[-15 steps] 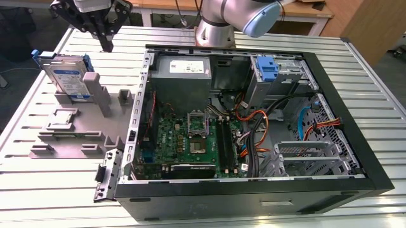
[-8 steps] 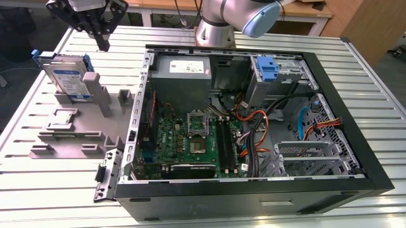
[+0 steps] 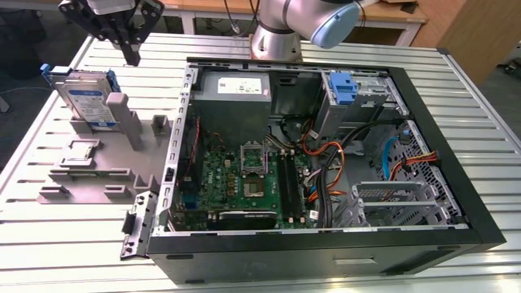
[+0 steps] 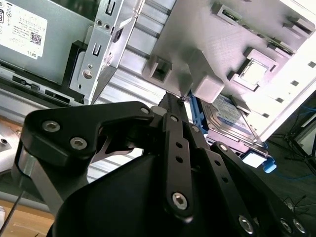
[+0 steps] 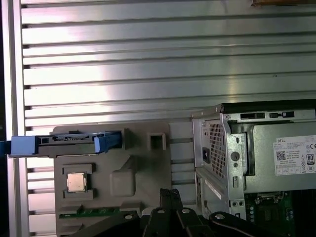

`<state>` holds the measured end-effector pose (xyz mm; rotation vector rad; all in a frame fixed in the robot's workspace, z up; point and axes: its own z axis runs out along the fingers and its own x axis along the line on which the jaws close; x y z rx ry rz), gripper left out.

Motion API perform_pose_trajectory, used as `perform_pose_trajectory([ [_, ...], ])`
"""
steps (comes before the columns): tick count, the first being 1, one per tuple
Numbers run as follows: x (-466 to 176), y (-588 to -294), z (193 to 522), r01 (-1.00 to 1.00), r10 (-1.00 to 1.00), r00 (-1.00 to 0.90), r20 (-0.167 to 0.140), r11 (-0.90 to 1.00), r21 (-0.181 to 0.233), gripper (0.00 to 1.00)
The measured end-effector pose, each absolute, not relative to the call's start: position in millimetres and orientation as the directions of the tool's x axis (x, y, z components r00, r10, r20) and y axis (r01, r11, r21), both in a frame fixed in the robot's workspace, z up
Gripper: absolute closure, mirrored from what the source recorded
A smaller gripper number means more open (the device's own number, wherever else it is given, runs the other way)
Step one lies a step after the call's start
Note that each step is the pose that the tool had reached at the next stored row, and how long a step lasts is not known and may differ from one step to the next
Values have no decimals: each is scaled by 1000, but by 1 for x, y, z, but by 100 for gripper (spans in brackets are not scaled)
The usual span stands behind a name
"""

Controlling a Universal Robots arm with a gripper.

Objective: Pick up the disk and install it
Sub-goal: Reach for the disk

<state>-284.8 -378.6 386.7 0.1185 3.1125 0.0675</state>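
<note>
The disk [image 3: 86,101] is a silver drive with a blue-and-white label and blue rails. It stands on edge in a grey fixture [image 3: 97,180] at the exterior view's left, beside the open computer case [image 3: 326,152]. My gripper [image 3: 131,58] hangs above and just to the right of the disk, apart from it, its black fingers pressed together on nothing. The second wrist view has the fingertips [image 4: 173,101] shut in front of the disk [image 4: 229,118]. In the first wrist view the disk [image 5: 69,140] is edge-on, away from the gripper [image 5: 170,193].
Inside the case are a grey power supply [image 3: 234,91] with a white sticker, a blue caddy [image 3: 343,88], a green motherboard [image 3: 244,180] and loose cables [image 3: 326,155]. A small chip [image 5: 76,182] lies on the fixture [image 5: 138,168]. A ribbed metal table [image 5: 148,59] lies underneath everything.
</note>
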Motion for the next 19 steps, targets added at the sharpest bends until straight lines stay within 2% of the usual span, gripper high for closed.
perform_pose_trajectory([
  [19, -314, -372, 386, 75, 76, -997, -24, 996, 44, 90],
])
